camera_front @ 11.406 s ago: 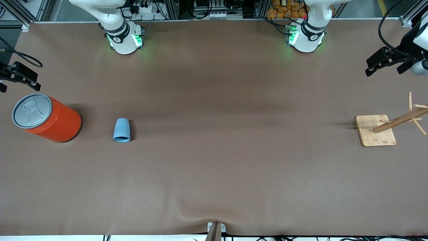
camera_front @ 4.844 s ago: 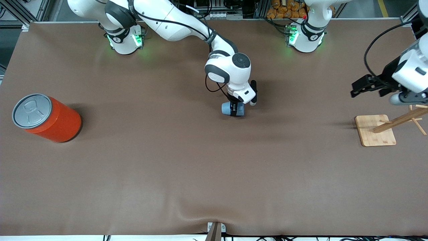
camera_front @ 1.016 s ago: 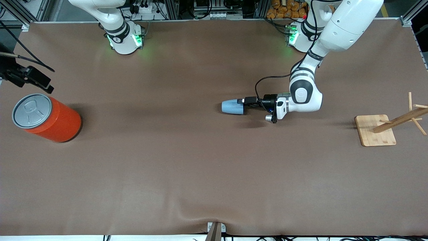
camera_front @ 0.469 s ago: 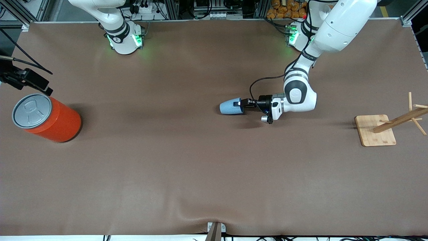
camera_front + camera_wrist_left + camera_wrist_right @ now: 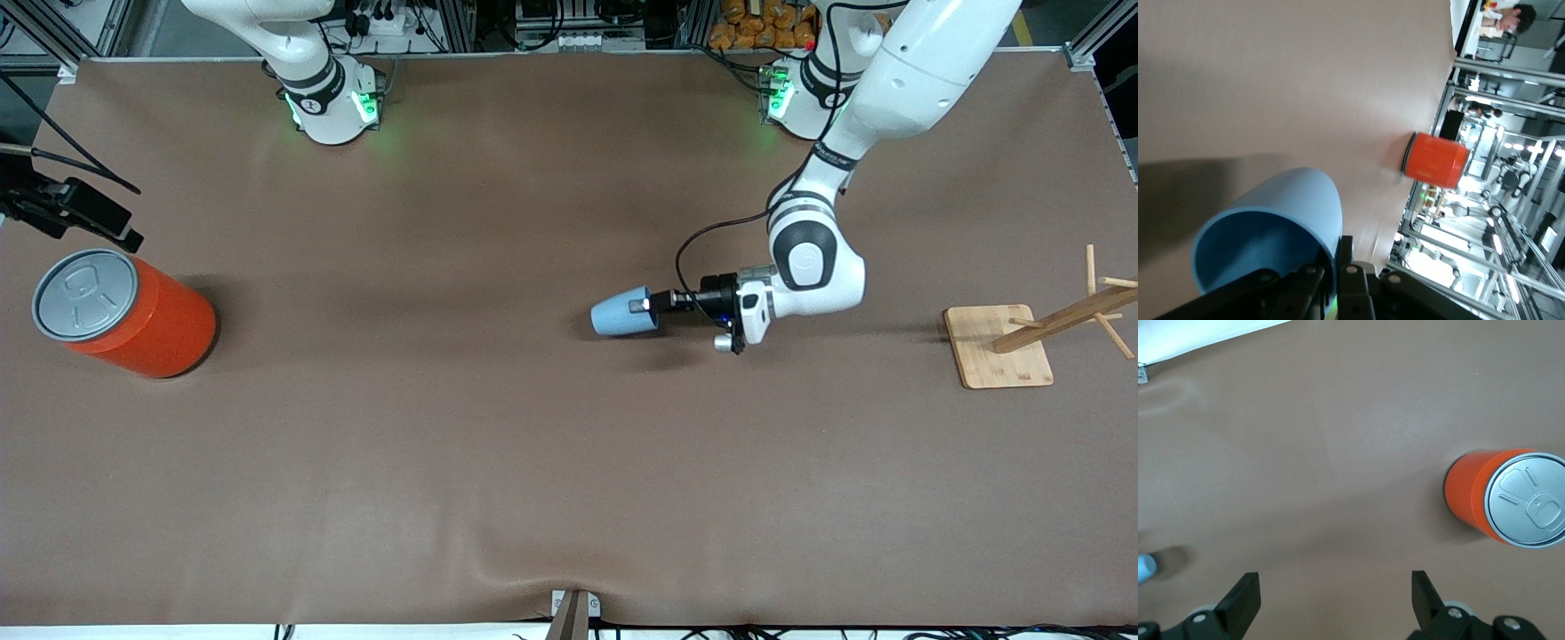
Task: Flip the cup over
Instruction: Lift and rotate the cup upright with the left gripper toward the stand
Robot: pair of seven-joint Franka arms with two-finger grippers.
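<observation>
- A big orange round can with a grey lid [image 5: 124,313] stands at the right arm's end of the brown table [image 5: 533,462]; a wooden peg rack [image 5: 1022,338] stands at the left arm's end.
- The small light-blue plastic cup [image 5: 622,312], darker blue inside, lies tipped on its side, lifted over the table's middle.
- My left gripper [image 5: 647,304] pinches its rim.
- My right gripper [image 5: 1335,597] waits with fingers spread wide above the can's end.

The front camera is looking down from high across the table [image 5: 498,462], facing both bases. The left wrist camera is sitting close against the cup [image 5: 1271,233]. The right wrist camera is looking down at the orange can [image 5: 1508,497], shared by all views.
</observation>
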